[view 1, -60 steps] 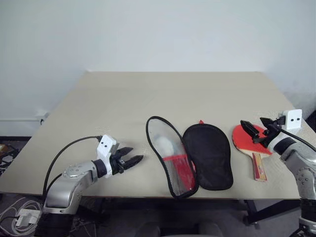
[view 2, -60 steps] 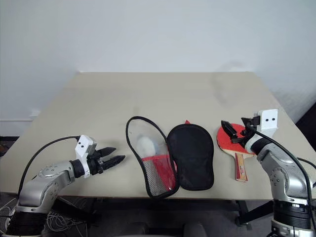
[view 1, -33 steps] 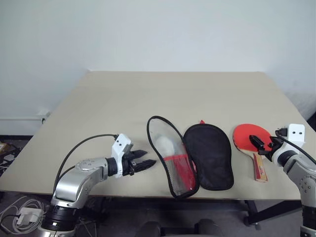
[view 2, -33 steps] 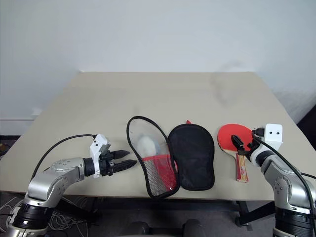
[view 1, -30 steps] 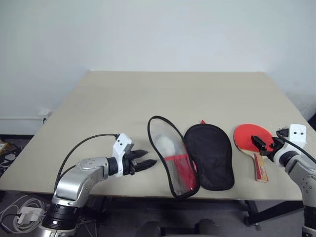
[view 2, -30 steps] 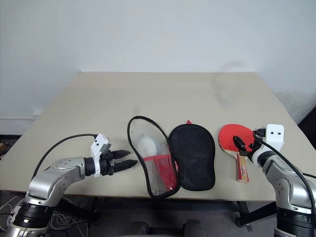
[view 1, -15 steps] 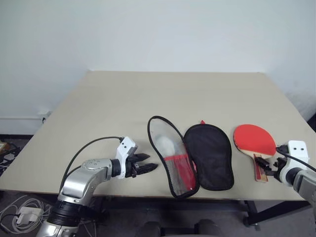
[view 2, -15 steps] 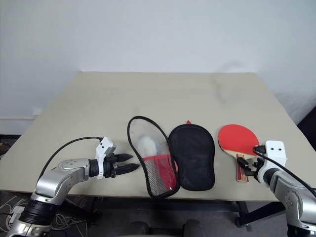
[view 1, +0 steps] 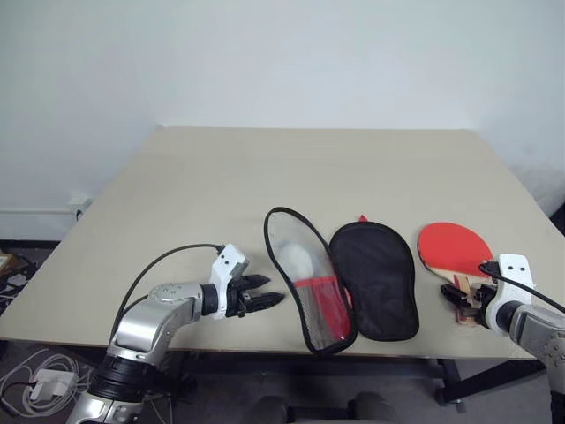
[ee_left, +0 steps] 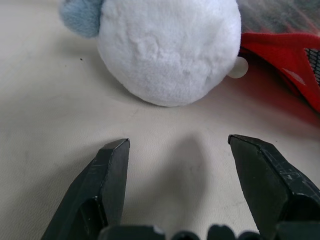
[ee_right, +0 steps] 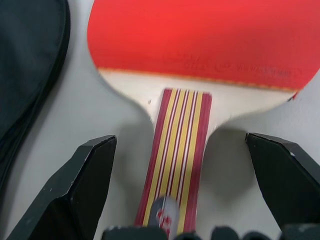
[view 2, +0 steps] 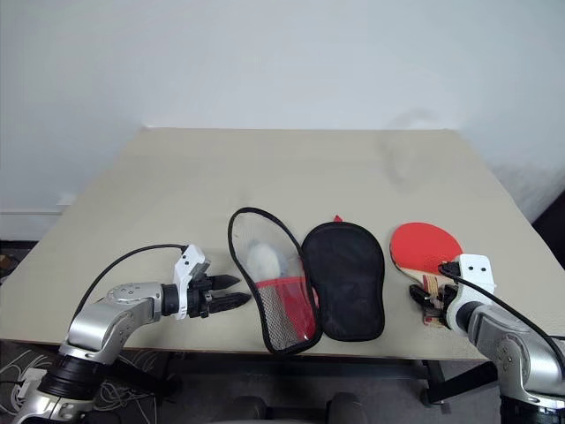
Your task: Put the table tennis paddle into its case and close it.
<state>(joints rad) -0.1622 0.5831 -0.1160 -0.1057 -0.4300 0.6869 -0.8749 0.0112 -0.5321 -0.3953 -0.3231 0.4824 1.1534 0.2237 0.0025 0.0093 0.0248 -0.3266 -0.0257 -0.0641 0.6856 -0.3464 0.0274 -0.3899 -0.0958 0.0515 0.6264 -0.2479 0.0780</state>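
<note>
The table tennis paddle (view 1: 453, 248) lies flat at the right of the table (view 1: 221, 194), red face up, handle toward the front edge. My right gripper (view 1: 462, 301) is open, low over the handle's end. In the right wrist view the striped handle (ee_right: 181, 135) runs between the two fingers, which do not touch it. The case (view 1: 374, 278) lies open in the middle, its black-lined half beside the paddle and its clear half (view 1: 305, 281) to the left. My left gripper (view 1: 274, 290) is open on the table just left of the clear half, holding nothing.
A white fluffy ball (ee_left: 167, 47) with a blue-grey patch lies at the clear half of the case, straight ahead of the left gripper's fingers. The table's front edge (view 1: 265, 349) runs close below both grippers. A white wall stands behind the table.
The right gripper has drawn back and down from over the paddle's red face to its handle end. The left gripper moved toward the case earlier and has since kept still.
</note>
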